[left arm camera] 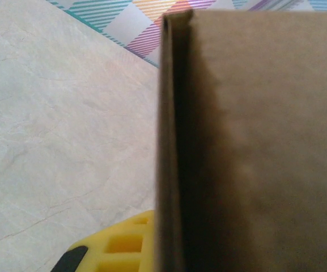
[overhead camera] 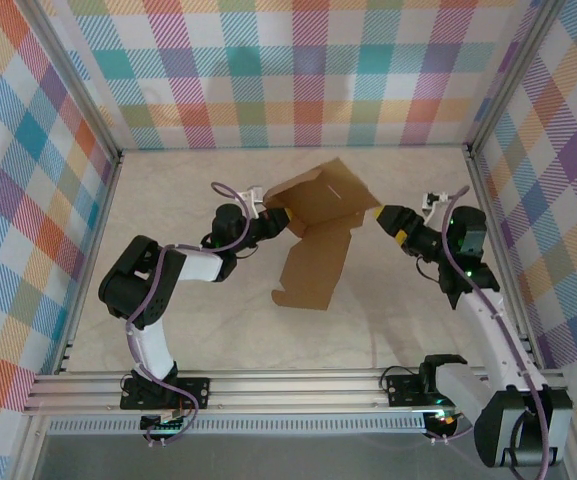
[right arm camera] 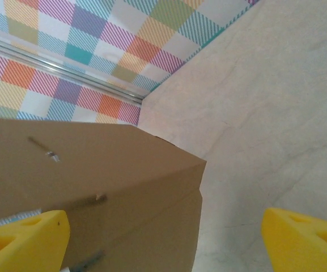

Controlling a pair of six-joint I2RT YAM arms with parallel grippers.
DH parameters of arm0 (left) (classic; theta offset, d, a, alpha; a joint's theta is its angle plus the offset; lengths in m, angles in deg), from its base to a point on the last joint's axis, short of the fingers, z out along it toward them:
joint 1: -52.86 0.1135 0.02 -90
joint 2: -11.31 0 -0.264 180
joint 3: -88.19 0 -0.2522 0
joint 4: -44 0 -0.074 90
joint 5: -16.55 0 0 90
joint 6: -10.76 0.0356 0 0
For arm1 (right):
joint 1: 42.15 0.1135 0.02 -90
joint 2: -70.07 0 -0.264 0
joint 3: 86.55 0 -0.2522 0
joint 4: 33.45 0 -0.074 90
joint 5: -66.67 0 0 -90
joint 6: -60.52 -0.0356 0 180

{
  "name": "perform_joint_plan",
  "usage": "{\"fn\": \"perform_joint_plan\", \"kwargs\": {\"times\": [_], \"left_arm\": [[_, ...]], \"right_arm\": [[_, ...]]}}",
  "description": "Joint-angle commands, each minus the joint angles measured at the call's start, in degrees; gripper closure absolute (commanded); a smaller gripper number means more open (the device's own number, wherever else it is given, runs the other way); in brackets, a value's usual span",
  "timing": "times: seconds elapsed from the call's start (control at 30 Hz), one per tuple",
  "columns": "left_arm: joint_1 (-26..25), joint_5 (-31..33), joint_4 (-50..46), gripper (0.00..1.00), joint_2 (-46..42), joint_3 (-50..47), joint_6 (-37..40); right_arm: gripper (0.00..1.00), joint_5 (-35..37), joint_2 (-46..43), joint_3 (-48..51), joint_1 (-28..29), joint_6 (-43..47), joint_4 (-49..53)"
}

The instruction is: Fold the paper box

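The paper box (overhead camera: pixel 320 200) is a brown cardboard piece in mid-table, its upper part lifted and bent while a long flap (overhead camera: pixel 313 265) lies flat toward me. My left gripper (overhead camera: pixel 269 216) is shut on the box's left edge. In the left wrist view the cardboard (left arm camera: pixel 254 141) stands edge-on against one yellow finger (left arm camera: pixel 120 246); the other finger is hidden behind it. My right gripper (overhead camera: pixel 382 217) is open at the box's right corner. In the right wrist view the box corner (right arm camera: pixel 95 187) reaches in between the wide-apart yellow fingertips (right arm camera: pixel 24 238), closer to the right one.
Plaid walls (overhead camera: pixel 298 70) enclose the pale marble-look table (overhead camera: pixel 198 330) on three sides. An aluminium rail (overhead camera: pixel 268 390) runs along the near edge by the arm bases. Bare tabletop lies to the right of the box (right arm camera: pixel 276 113) and to its left (left arm camera: pixel 67 130).
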Motion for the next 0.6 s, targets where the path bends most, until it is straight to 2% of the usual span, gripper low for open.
{"fn": "perform_joint_plan", "kwargs": {"times": [0.0, 0.07, 0.1, 0.17, 0.3, 0.57], "left_arm": [[0.71, -0.23, 3.78, 1.00, 0.02, 1.83, -3.54], [0.78, 0.30, 4.65, 1.00, 0.26, 1.74, -4.89], [0.73, 0.21, 5.03, 1.00, 0.44, 1.87, -5.20], [0.65, -0.39, 4.64, 1.00, 0.61, 2.34, -4.91], [0.49, -1.36, 5.53, 1.00, 1.13, 2.69, -4.92], [0.05, -1.81, 6.28, 1.00, 2.37, 3.10, -5.00]], "right_arm": [[0.12, 1.82, -3.67, 3.03, 0.07, -8.11, -11.20], [0.12, 3.86, -5.30, 4.06, 0.13, -8.53, -10.27], [0.15, 3.99, -5.60, 4.16, 0.08, -8.42, -9.25], [0.26, 0.51, -4.17, 3.99, 0.15, -8.80, -10.33], [0.32, -6.91, 0.99, 2.20, 0.90, -12.10, -15.09], [0.30, -7.90, 4.27, -1.74, 7.84, -10.96, -17.67]]}}
